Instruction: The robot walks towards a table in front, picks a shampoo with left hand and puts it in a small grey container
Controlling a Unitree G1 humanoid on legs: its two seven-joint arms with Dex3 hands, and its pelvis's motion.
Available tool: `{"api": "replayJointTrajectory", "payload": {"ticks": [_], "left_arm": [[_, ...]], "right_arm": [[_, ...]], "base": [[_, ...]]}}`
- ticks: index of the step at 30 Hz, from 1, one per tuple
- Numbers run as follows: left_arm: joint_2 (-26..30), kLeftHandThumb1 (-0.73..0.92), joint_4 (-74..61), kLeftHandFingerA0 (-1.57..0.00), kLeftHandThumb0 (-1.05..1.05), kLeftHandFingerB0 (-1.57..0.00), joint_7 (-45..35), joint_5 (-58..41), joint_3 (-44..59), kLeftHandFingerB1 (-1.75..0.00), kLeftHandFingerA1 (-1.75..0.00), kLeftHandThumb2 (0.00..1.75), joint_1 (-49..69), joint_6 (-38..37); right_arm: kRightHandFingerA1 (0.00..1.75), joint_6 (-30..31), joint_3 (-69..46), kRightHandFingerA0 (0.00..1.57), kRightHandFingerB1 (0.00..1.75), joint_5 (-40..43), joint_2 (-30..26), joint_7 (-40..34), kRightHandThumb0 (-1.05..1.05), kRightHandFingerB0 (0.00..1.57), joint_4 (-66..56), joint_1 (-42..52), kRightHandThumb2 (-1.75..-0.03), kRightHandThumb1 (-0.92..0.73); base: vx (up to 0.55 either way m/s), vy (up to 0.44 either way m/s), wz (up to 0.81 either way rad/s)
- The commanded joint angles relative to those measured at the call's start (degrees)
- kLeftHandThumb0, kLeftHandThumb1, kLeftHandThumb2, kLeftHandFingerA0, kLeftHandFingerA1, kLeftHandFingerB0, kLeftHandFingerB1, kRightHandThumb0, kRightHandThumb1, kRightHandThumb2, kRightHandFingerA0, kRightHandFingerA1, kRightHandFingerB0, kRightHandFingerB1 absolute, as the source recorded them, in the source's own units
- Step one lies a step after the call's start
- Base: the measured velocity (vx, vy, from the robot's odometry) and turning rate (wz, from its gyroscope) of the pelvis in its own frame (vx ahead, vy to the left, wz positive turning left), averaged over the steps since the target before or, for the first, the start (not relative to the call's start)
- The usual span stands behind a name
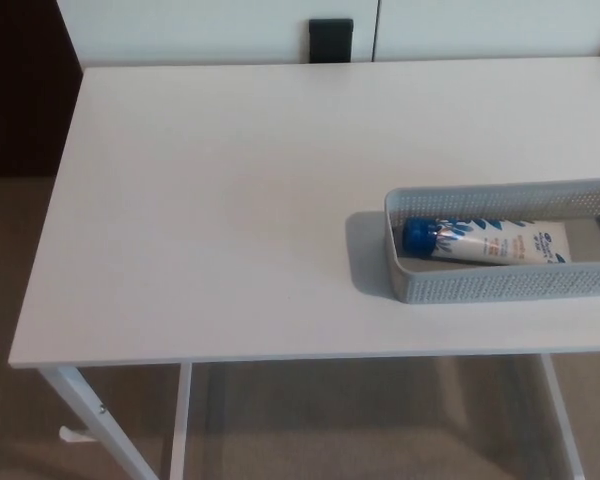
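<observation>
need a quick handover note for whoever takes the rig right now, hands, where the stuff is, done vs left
Hands: neither the left nor the right hand shows in the head view, so their state cannot be read.
Things: the shampoo tube lies on its side inside the grey container, blue cap toward the container's left end. The container sits at the right of the white table, partly cut off by the picture's right edge.
Done: the shampoo is already in the container.
Left: nothing visible of the placing step; just confirm the left hand is clear.
</observation>
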Motion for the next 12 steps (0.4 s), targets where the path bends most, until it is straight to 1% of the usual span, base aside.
{"api": "replayJointTrajectory", "payload": {"ticks": [1, 2, 4, 7, 8, 9, 10, 12], "left_arm": [[0.55, 0.82, 19.7, -0.46, -0.66, -0.4, 24.17, 7.14, -3.22, -0.35, -0.39, 0.65, -6.94, -17.47], [0.98, 0.64, 20.42, -0.39, -0.68, -0.22, 23.79, 7.15, -3.5, -0.45, -0.55, 1.02, -7.43, -17.89], [1.74, 0.64, 21.98, -0.39, -0.68, -0.22, 23.35, 7.05, -4.11, -0.45, -0.55, 1.02, -8.64, -18.66], [2.22, 0.63, 23.91, -0.38, -0.7, -0.21, 22.73, 6.07, -3.95, -0.44, -0.54, 1.0, -9.35, -19.52], [2.39, 0.56, 24.45, -0.37, -0.65, -0.2, 22.25, 6.24, -4.38, -0.45, -0.55, 0.96, -9.7, -19.3], [2.49, 0.56, 25.07, -0.37, -0.65, -0.2, 22.17, 6.24, -4.69, -0.45, -0.55, 0.96, -10.0, -19.48], [2.66, 0.64, 25.31, -0.39, -0.62, -0.34, 22.04, 5.76, -4.48, -0.35, -0.4, 0.6, -10.31, -19.49], [2.91, 0.64, 25.58, -0.39, -0.62, -0.34, 21.81, 5.07, -4.13, -0.35, -0.4, 0.6, -10.75, -19.47]], "right_arm": [[0.5, 0.27, -0.47, 0.68, 0.42, 0.45, 0.25, 1.05, -0.33, 0.55, 0.76, -0.34, -0.62, -0.74], [0.5, 0.31, -0.61, 0.69, 0.43, 0.58, 0.18, 1.08, -0.32, 0.57, 0.74, -0.43, -0.61, -0.73], [0.5, 0.48, -0.85, 0.69, 0.43, 0.79, 0.21, 1.12, -0.32, 0.57, 0.76, -0.77, -0.61, -0.73], [0.5, 0.55, -0.78, 0.69, 0.43, 0.7, 0.51, 0.94, -0.32, 0.57, 0.84, -0.43, -0.61, -0.73], [0.52, 0.36, -0.98, 0.7, 0.44, 0.87, 0.43, 0.82, -0.31, 0.58, 0.84, -0.08, -0.61, -0.72], [0.52, 0.28, -1.07, 0.7, 0.44, 0.93, 0.39, 0.76, -0.31, 0.58, 0.84, 0.07, -0.61, -0.72], [0.52, 0.13, -1.12, 0.71, 0.43, 0.89, 0.36, 0.53, -0.27, 0.57, 0.87, 0.08, -0.6, -0.69], [0.52, -0.08, -1.18, 0.71, 0.43, 0.82, 0.31, 0.18, -0.27, 0.57, 0.9, 0.11, -0.6, -0.69]], "base": [[0.0, 0.0, 0.0], [0.0, 0.0, 0.0], [0.0, 0.0, 0.0], [0.0, 0.0, 0.0], [0.0, 0.0, 0.0], [0.0, 0.0, 0.0], [0.0, 0.0, 0.0], [0.0, 0.0, 0.0]]}}
